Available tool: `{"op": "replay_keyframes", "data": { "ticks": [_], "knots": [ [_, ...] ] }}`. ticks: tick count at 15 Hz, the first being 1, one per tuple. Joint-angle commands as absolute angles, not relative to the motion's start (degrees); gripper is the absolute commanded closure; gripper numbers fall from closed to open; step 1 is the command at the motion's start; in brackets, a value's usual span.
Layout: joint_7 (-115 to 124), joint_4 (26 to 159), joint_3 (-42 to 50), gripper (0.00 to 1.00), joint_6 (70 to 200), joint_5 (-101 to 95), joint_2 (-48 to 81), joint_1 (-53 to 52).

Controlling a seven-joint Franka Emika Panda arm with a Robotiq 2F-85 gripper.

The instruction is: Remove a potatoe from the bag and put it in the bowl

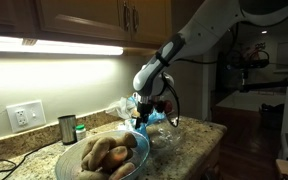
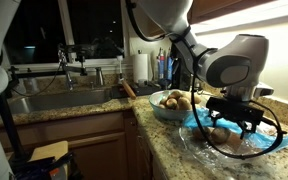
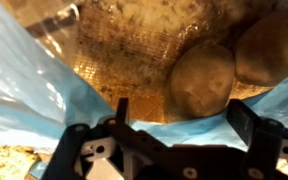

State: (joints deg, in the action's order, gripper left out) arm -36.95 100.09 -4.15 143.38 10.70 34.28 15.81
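End effector [image 3: 181, 110] hangs with its jaws spread wide at the mouth of the bag [image 3: 34, 95], low in the wrist view, gripping nothing. Two potatoes [image 3: 199, 80] lie inside the bag (upper right there), untouched. In both exterior views the bowl [image 1: 141, 150], holding more potatoes, sits on the tabletop [image 1: 199, 140] just beside the bag.
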Motion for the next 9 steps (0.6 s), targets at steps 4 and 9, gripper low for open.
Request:
{"op": "replay_keyframes", "data": {
  "ticks": [4,9],
  "knots": [
    [-35.4,97.2,-3.9,0.00,140.9,9.4,36.0,15.7],
    [-35.4,97.1,-3.8,0.26,140.9,9.4,36.0,15.7]
  ]
}}
